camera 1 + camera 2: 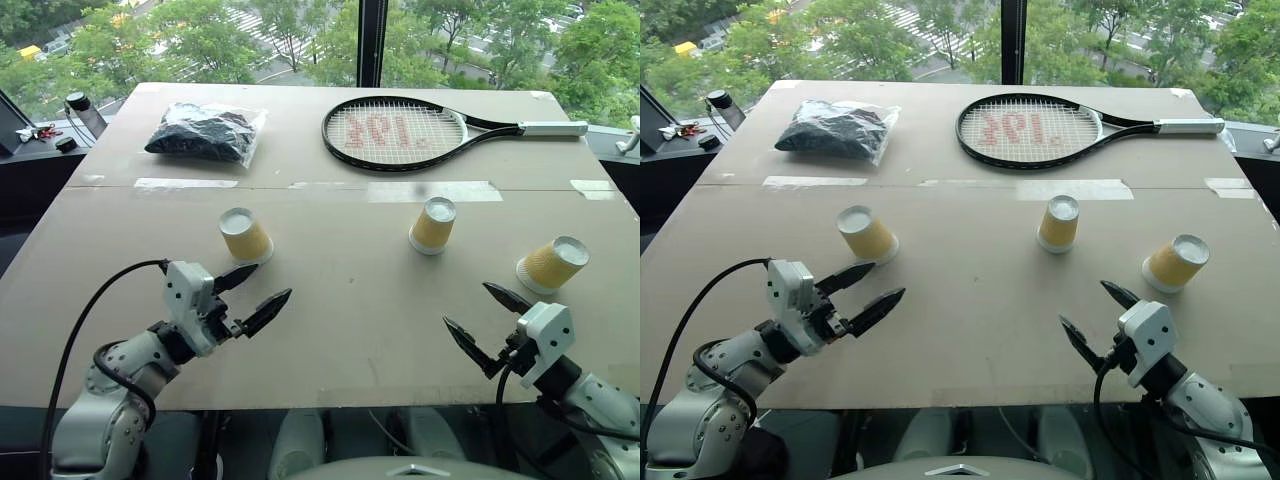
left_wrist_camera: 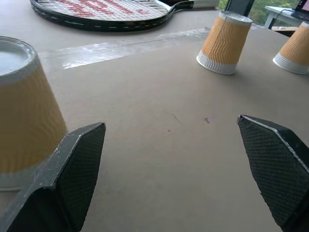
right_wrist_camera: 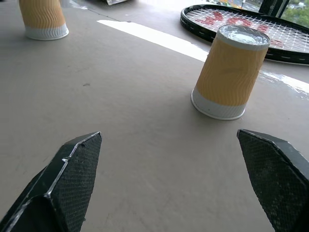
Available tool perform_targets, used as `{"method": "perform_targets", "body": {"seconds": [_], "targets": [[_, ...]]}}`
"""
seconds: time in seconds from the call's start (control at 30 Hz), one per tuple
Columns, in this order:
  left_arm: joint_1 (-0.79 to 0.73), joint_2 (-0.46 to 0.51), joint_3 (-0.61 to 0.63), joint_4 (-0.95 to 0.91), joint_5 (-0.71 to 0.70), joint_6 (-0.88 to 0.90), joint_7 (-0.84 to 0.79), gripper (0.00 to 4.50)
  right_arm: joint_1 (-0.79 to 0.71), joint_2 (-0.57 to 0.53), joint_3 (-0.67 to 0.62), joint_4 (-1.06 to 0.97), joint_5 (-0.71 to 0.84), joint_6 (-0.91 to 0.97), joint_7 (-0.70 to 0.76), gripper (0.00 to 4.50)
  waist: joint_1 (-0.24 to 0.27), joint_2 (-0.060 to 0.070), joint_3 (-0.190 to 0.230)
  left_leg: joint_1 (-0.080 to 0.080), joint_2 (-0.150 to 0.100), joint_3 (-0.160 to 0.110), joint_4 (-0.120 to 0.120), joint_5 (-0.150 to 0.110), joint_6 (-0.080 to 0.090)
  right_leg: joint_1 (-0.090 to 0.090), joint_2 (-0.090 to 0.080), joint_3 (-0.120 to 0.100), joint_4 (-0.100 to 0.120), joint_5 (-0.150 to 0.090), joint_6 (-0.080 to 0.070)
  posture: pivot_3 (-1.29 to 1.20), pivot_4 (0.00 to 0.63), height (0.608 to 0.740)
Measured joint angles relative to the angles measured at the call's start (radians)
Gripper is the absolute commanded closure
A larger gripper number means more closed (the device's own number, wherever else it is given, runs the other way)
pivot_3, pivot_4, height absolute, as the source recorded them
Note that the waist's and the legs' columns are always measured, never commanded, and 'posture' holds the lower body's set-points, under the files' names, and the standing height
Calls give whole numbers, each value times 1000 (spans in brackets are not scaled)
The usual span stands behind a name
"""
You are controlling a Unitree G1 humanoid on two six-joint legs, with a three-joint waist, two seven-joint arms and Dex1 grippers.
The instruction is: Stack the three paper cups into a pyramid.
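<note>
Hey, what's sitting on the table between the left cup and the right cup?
The middle paper cup stands upside down between the left paper cup and the right paper cup, as the left eye view shows.

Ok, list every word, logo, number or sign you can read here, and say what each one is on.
Red stencilled mark on the strings of the tennis racket: a logo shape, not readable as letters.
Three paper cups: yellow ribbed sides, no print.
Clear bag of dark stuff: no label visible.
Tape strips on the table: blank.
Nothing else legible.
</note>
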Motion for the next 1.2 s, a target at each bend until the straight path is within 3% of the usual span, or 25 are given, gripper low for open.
{"method": "perform_targets", "body": {"seconds": [0.13, 0.27, 0.4, 1.03, 1.13, 1.2], "targets": [[-113, 39, 103, 93, 26, -3, 87, 0, -45, -87, 8, -4, 29, -45, 109, 63, 3, -1, 0, 0, 0, 0, 1, 0, 0, 0, 1, -3, 0, 0, 0, 0, 150, 740], [-201, 74, 104, 156, 43, 66, 139, 0, -65, -128, 18, -34, 79, -41, 169, 63, 5, -1, 0, 0, 0, 0, 1, 0, -1, 0, 1, -3, 0, 0, 0, 0, 150, 740], [-274, 127, 32, 184, 73, 114, 120, 0, -70, -145, 28, -75, 113, -26, 187, 63, 4, -2, 0, 0, 0, 0, 0, 2, -4, 0, 1, -3, 0, 0, 0, 0, 150, 740], [-429, 99, -125, 386, 185, 64, 28, 0, -15, -125, 43, -114, 121, 1, 134, 63, 3, -2, 0, -1, 0, 0, 1, 3, -5, 0, 1, -3, 0, 0, 1, 0, 150, 740], [-444, 90, -142, 405, 199, 49, 19, 741, -11, -122, 44, -115, 112, 1, 128, 0, 4, -2, 0, -1, 0, 0, 1, 3, -5, 0, 1, -3, 0, 0, 1, 0, 150, 740], [-452, 88, -143, 427, 204, 34, 9, 1676, -2, -120, 44, -116, 108, 1, 121, 0, 4, -2, 0, -1, 0, 0, 1, 3, -5, 0, 1, -3, 0, 0, 1, 0, 150, 740]]}}
